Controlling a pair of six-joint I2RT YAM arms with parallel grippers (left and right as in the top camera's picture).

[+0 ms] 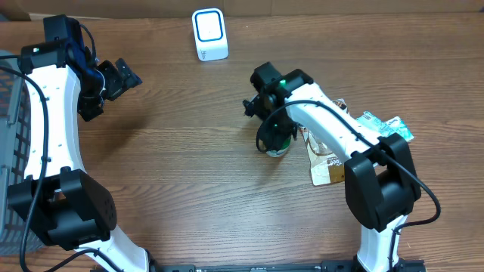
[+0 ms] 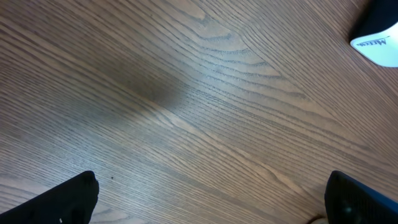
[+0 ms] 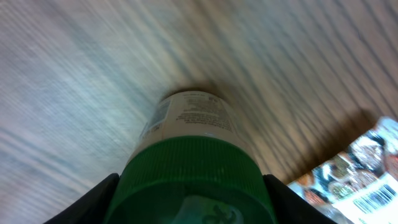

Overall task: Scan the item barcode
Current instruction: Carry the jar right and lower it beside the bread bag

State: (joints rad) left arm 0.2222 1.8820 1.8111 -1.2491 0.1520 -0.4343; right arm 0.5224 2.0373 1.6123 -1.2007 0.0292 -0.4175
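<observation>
Overhead first: your right gripper (image 1: 271,127) sits at centre frame over the green-capped bottle (image 1: 280,149). The white scanner (image 1: 209,34) waits at top centre, well apart, with open wood between them. Your left gripper (image 1: 119,78) hangs at upper left. Snack packets (image 1: 386,126) lie at right beside your right arm, and a grey basket (image 1: 9,113) runs along the left border.

Left wrist view: the jaws are spread wide with nothing in them. There's only the flat, matte wood-grain table (image 2: 186,93) and a corner of the scanner at upper right.

Right wrist view: both fingers (image 3: 93,199) are against the sides of the ribbed cap (image 3: 193,168), partway closed and gripping it. I can't tell whether the base is off the wood, and I can't pick out a barcode on the printed label. You're holding high, so lift straight, travel gently and turn that label toward the scanner's window.
</observation>
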